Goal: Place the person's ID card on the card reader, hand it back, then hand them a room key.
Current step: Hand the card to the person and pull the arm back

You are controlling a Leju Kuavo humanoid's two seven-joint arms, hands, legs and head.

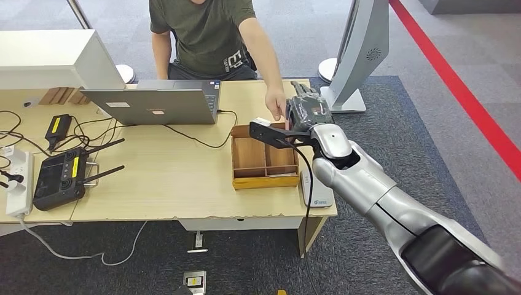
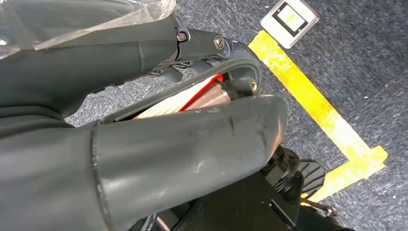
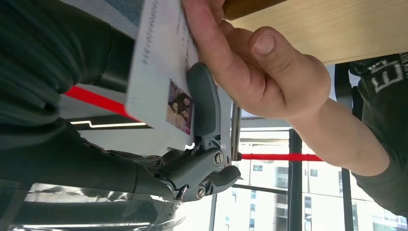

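Note:
My right hand [image 1: 307, 112] reaches over the desk's far right corner and meets the person's hand [image 1: 276, 108]. In the right wrist view a white ID card [image 3: 159, 82] with a small photo is pinched between my right hand's [image 3: 96, 159] fingers [image 3: 204, 98]. The person's hand [image 3: 250, 67] grips the same card from the other side. The white card reader [image 1: 317, 192] lies flat near the desk's front right corner, under my forearm. My left hand [image 2: 192, 144] hangs over the floor with nothing in it.
A wooden compartment tray [image 1: 264, 179] stands just left of the reader. A laptop [image 1: 156, 104], its cable, a black controller [image 1: 61, 175] and a power strip [image 1: 18, 181] lie further left. A grey kiosk stand [image 1: 362, 49] rises beyond the desk's right end.

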